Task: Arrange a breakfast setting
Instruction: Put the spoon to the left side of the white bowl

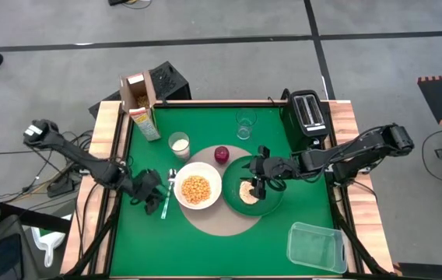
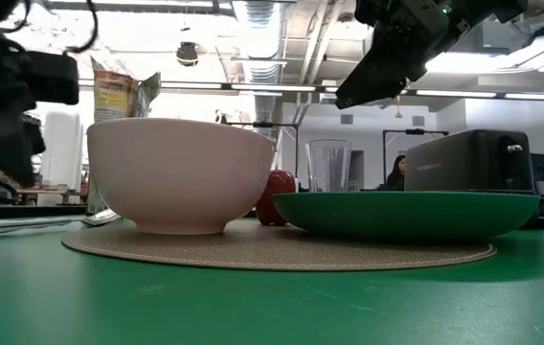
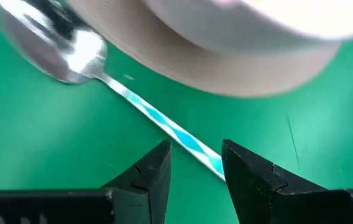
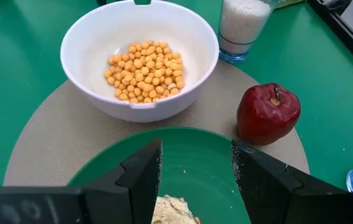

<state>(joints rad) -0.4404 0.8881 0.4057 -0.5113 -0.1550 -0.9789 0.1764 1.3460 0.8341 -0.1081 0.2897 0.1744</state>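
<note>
High view: left pincer (image 1: pixel 152 199) hovering open over the metal spoon (image 1: pixel 166 196); right pincer (image 1: pixel 257 180) hanging open above the round bread (image 1: pixel 248 192) on the larger green plate (image 1: pixel 268 204).

Lying flat on the surface (image 1: pixel 205 249), just beside the round tan mat (image 1: pixel 229 222) and white round bowl (image 1: pixel 198 189); likely calling for a straight descent astride the striped handle, then sliding outward into open room, away from the mat edge.

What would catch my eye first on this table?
Probably the white bowl of orange cereal on the round tan mat, mid-table, with a red apple behind it. The right tool hovers open above bread on the green plate; the left tool straddles the spoon.
</note>
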